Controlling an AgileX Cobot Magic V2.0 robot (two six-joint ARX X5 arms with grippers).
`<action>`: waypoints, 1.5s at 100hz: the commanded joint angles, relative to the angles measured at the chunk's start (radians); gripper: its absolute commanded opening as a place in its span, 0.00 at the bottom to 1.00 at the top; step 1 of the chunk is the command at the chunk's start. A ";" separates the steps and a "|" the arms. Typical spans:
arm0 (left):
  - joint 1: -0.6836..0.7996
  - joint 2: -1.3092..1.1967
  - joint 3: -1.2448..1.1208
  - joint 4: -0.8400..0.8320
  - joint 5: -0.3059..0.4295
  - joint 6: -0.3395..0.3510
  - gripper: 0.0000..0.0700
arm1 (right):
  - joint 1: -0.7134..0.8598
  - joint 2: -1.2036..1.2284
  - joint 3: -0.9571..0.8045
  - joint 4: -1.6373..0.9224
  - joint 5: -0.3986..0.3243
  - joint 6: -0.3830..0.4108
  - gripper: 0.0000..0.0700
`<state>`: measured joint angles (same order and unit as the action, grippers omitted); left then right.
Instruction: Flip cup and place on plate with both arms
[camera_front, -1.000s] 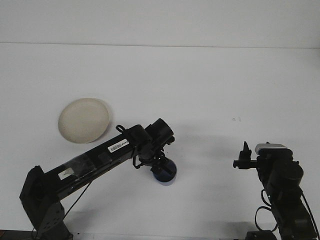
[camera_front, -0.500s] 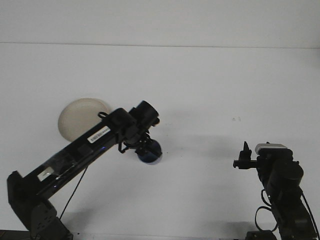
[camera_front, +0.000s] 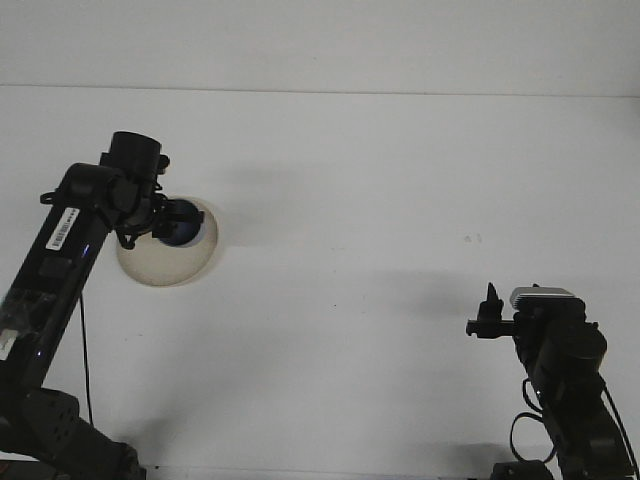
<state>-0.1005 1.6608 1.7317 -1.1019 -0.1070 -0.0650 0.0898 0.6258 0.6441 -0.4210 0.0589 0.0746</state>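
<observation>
Cup (camera_front: 183, 224), dark blue, sits pinched in the left claw (camera_front: 170, 224), which now hangs over the cream plate (camera_front: 160, 262); half a second back the same claw carried it over bare table (camera_front: 380, 170), off the plate's right edge. The left arm (camera_front: 70, 240) has swung up and to the left. The right claw (camera_front: 487, 315) has not shifted, well away to the cup's right, low; I cannot tell how its fingers stand.

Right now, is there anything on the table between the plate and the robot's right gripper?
No. In the front view, the table is bare from the plate across to the right gripper. The blue cup is over the plate.
</observation>
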 joint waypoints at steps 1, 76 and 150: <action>0.030 0.036 0.017 0.004 -0.002 0.012 0.02 | 0.002 0.002 0.010 0.009 0.001 -0.013 0.69; 0.134 0.233 0.017 0.037 0.003 0.013 0.14 | 0.002 0.002 0.010 0.009 -0.006 -0.013 0.69; 0.129 0.141 0.225 -0.089 0.003 -0.007 0.50 | 0.002 0.002 0.010 0.005 -0.006 -0.013 0.69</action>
<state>0.0319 1.8370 1.9324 -1.1809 -0.1051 -0.0650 0.0898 0.6258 0.6441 -0.4213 0.0551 0.0742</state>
